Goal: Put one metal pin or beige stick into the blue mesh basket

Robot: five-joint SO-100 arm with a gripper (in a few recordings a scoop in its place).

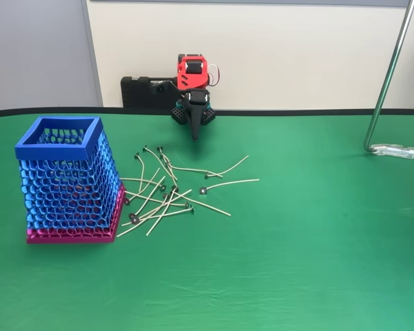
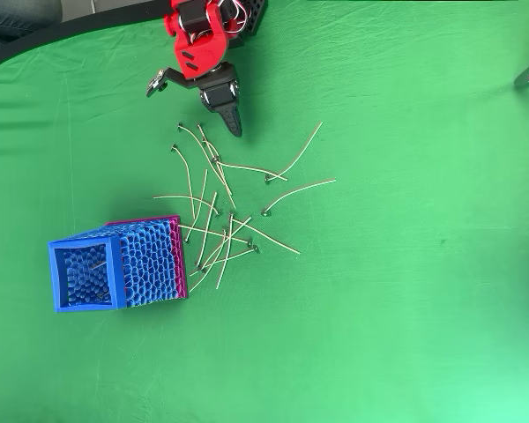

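Note:
Several thin beige sticks with tiny metal discs [image 1: 167, 196] [image 2: 219, 225] lie scattered and crossed on the green table, to the right of the blue mesh basket [image 1: 67, 181] [image 2: 115, 263]. The basket stands upright on its magenta base, its solid blue rim on top. My gripper [image 1: 195, 134] [image 2: 234, 129] hangs at the back of the table beyond the pile, black fingers together and pointing down, with nothing between them. It is apart from the sticks and well away from the basket.
The red and black arm base [image 1: 192, 76] [image 2: 203, 40] sits at the table's far edge. A metal stand pole [image 1: 390, 76] with its foot [image 1: 398, 149] rises at the back right. Bare green cloth [image 1: 297, 262] spreads across the front and right.

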